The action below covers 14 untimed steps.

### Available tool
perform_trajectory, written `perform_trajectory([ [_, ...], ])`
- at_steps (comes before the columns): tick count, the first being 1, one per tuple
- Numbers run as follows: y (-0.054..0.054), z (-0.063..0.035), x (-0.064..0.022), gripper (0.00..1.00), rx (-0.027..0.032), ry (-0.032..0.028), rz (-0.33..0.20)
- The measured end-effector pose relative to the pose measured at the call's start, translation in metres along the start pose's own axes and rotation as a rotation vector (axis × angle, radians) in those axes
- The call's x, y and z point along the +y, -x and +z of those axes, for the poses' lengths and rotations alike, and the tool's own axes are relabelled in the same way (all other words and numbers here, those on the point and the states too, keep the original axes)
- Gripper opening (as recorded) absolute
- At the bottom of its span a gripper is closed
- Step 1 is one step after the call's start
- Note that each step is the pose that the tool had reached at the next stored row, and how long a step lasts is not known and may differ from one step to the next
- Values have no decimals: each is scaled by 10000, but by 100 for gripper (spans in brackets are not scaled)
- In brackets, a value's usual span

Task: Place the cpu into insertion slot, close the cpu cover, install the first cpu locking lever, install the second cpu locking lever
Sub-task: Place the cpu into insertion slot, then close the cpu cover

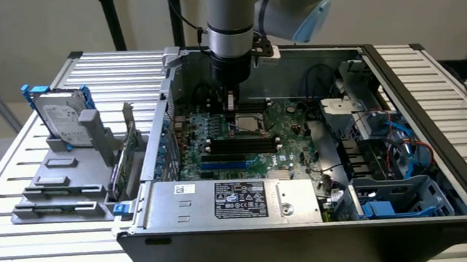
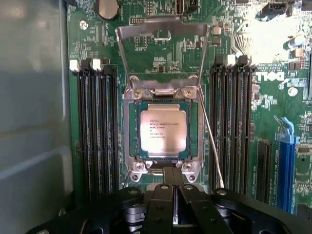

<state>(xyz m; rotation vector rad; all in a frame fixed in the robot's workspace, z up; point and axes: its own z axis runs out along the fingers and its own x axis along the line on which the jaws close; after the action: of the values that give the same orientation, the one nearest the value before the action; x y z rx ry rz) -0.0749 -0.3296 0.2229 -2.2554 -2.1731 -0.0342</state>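
We see a big black computer case [image 1: 309, 247] lying open on a silver table made of metal slats [image 1: 25, 247]. The case sits in the middle of the table and reaches toward the table edge on the exterior view's right. A grey robot arm [image 1: 230, 31] comes down into the case near its back wall. At the end of the arm is the black gripper [image 1: 231, 101].

A flat green board [image 1: 287, 117] lies on the floor of the case. The insertion slot, a small square socket with a shiny metal rim [image 2: 128, 136], sits near the middle of the board. It is between two rows of long black memory slots [image 2: 97, 131]. The cpu, a small flat square chip with a pale silver top [image 2: 163, 130], lies flat inside the slot.

The cpu cover, a thin silver metal frame with a window in it [image 2: 190, 29], is open. It is tipped up and back from the slot edge farthest from the gripper. A thin shiny wire lever [image 2: 210, 136] runs at a slant just beside the slot.

The gripper's two fingers [image 2: 168, 178] are pressed together at the slot edge across from the cover. They pinch nothing.

A silver box with a label [image 1: 231, 200] lies along the case's front wall. Near the table edge on the exterior view's left, a silver hard drive [image 1: 59, 113] stands on a grey holder [image 1: 70, 175].
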Motion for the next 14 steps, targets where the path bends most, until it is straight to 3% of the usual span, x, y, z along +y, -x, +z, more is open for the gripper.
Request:
perform_trajectory([
  [14, 0, 0, -1, 11, 0, 0, 1],
])
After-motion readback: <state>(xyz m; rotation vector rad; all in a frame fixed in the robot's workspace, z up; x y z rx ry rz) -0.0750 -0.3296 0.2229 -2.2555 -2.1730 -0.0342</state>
